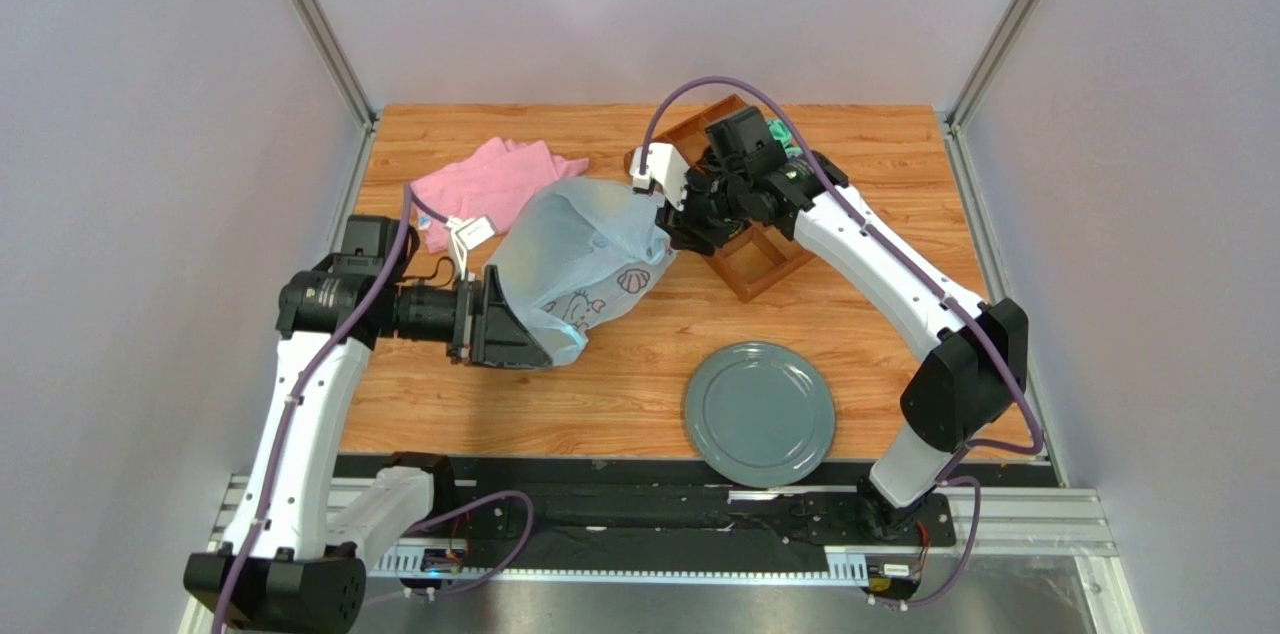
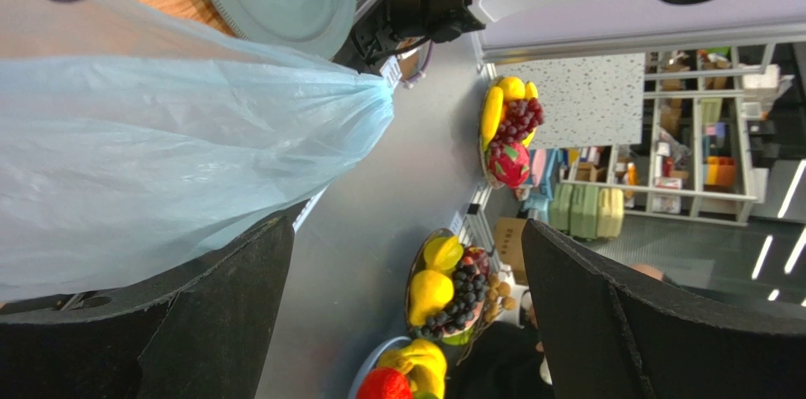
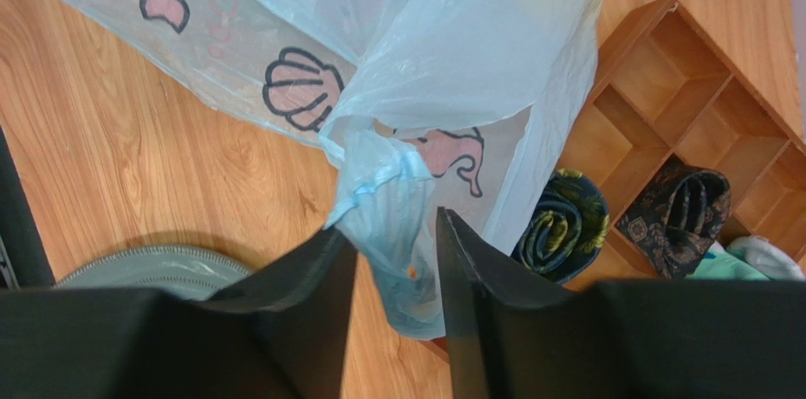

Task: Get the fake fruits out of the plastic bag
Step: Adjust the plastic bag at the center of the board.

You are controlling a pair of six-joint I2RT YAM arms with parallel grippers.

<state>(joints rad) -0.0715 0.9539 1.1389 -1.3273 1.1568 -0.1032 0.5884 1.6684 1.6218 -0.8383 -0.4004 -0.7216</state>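
The plastic bag, pale blue with a cartoon print, lies bunched in the middle of the table. The fake fruits are hidden; only a small orange spot shows through the plastic in the right wrist view. My right gripper is at the bag's far right end. In the right wrist view the jaws have narrowed onto the bag's knotted handle, and plastic fills the gap between them. My left gripper stands wide open at the bag's near left end. The bag hangs beyond one finger, with nothing between the two.
A grey-green plate sits near the front edge, right of centre. A wooden compartment tray behind my right gripper holds rolled socks. A pink cloth lies behind the bag. Bowls of other fruit stand off the table.
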